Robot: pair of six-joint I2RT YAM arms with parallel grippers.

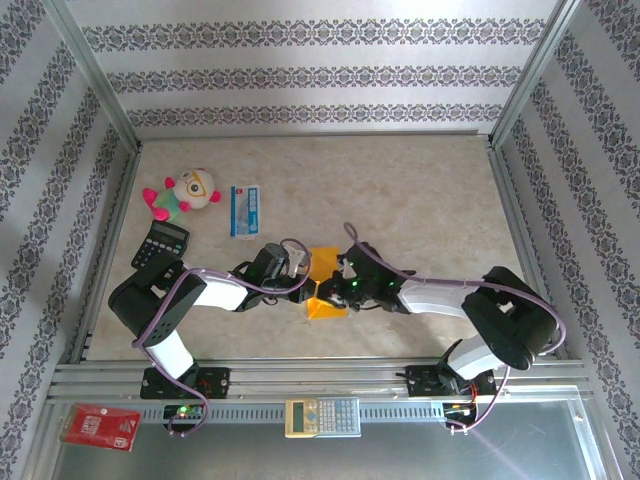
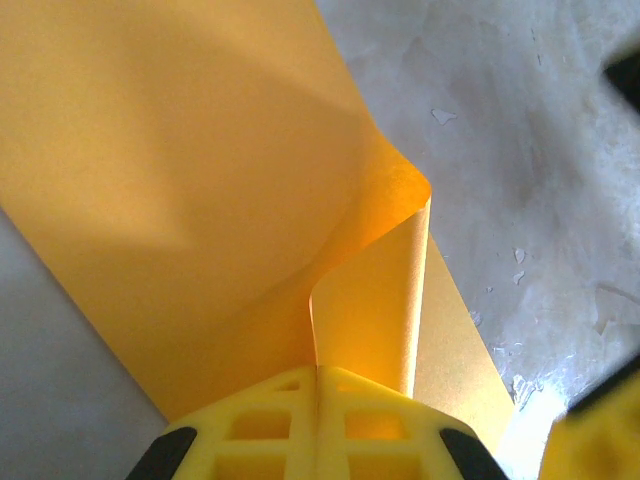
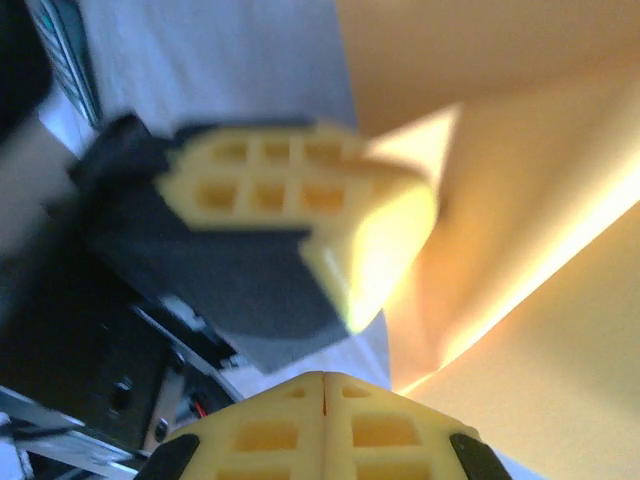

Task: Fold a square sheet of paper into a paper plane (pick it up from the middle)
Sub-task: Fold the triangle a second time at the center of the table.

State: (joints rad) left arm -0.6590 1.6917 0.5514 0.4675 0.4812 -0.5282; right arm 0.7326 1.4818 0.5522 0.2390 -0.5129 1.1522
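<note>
The square sheet of paper (image 1: pixel 326 263) is orange-yellow and lies near the table's front middle, partly lifted and curled. My left gripper (image 1: pixel 303 290) comes in from the left and is shut on it. In the left wrist view the yellow fingers (image 2: pixel 260 420) meet, and a curled edge of the paper (image 2: pixel 200 180) rises straight out of their seam. My right gripper (image 1: pixel 338 284) comes in from the right over the same sheet and is shut. In the right wrist view the paper (image 3: pixel 540 150) bends just right of its closed fingertips (image 3: pixel 400 430). The left gripper's finger (image 3: pixel 300 200) hangs close above.
A black calculator (image 1: pixel 160 243), a plush toy (image 1: pixel 185 192) and a blue-and-white packet (image 1: pixel 245 210) lie at the back left. A beige calculator (image 1: pixel 322 416) and a red packet (image 1: pixel 100 425) rest on the front rail. Patterned walls close in three sides.
</note>
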